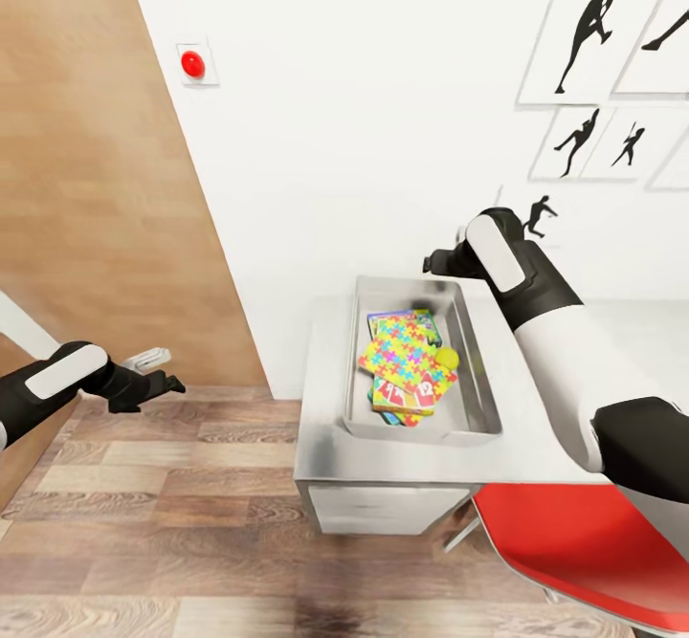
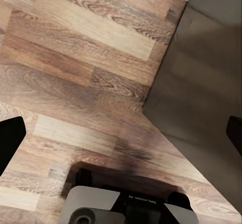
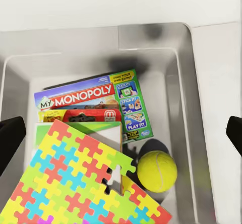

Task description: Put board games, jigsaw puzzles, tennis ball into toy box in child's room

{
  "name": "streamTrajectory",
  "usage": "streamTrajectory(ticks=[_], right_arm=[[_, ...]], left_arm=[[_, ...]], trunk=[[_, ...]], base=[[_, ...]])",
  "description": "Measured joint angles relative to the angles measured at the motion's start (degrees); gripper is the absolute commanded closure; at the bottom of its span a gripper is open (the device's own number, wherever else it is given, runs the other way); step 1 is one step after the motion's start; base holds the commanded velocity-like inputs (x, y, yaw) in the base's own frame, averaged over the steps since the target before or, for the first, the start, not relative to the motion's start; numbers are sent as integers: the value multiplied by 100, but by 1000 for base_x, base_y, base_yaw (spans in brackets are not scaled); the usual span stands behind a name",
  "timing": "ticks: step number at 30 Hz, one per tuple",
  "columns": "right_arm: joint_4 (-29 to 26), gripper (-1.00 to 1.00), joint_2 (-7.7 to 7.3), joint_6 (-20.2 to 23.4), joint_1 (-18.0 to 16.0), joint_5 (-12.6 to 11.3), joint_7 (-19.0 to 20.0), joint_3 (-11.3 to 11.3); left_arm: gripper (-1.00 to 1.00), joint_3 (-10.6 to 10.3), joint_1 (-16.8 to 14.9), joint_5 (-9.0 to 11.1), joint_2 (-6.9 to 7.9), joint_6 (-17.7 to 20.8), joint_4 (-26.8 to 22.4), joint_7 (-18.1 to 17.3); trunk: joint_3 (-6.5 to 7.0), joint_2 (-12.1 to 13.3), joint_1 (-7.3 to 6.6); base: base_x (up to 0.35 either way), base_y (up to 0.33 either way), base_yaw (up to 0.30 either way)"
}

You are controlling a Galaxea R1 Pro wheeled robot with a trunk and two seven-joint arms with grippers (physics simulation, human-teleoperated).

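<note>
The toy box (image 1: pixel 480 370), a shallow metal tray, stands on the white table (image 1: pixel 383 466) against the wall. In it a multicoloured jigsaw puzzle (image 1: pixel 407 356) lies on top of board games (image 1: pixel 396 401), with the yellow tennis ball (image 1: pixel 446 359) beside them. The right wrist view looks down into the toy box (image 3: pixel 184 77): a Monopoly board game (image 3: pixel 85 97), the jigsaw puzzle (image 3: pixel 75 181) and the tennis ball (image 3: pixel 157 171). My right gripper (image 1: pixel 435 262) (image 3: pixel 121 135) hovers open above the box's far end, holding nothing. My left gripper (image 1: pixel 161 382) (image 2: pixel 121 135) hangs open over the wood floor, left of the table.
A red chair (image 1: pixel 584 542) stands at the table's near right corner. The white wall behind the table carries a red button (image 1: pixel 193 64) and framed silhouette pictures (image 1: pixel 588 40). Wood-plank floor (image 1: pixel 163 523) lies left of and in front of the table.
</note>
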Motion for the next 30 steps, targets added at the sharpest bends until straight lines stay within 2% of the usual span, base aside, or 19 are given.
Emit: streamTrajectory(ticks=[5,8,10,13,16,21,30], right_arm=[[268,-100,-108,0,-21,24,-4,50],[720,-100,-184,-1,-197,38,-8,200],[1047,-100,-199,-3,-381,41,-10,343],[1813,-100,-173,-6,-819,46,-13,720],[2472,-100,-144,-8,-1193,50,3,944],[3115,-100,-115,-10,-1517,48,56,1052],[3403,-100,-111,-11,-1623,41,237,1140]], left_arm=[[-100,-7,0,-4,-7,30,-24,0],[-100,-11,0,-4,-9,34,-30,0],[-100,-9,0,-1,-9,40,-44,0],[-100,5,0,-3,-10,89,-58,-1],[-100,12,-1,-6,-10,124,-61,0],[-100,-2,-1,-1,-10,145,-63,1],[-100,-8,-1,0,-10,251,-68,6]], trunk=[[47,0,0],[75,0,0],[93,0,0],[121,0,0],[149,0,0],[195,0,0],[279,0,0]], base=[[0,0,-43],[0,0,-59],[0,0,-65],[0,0,-84],[0,0,-103],[0,0,-110],[0,0,-105]])
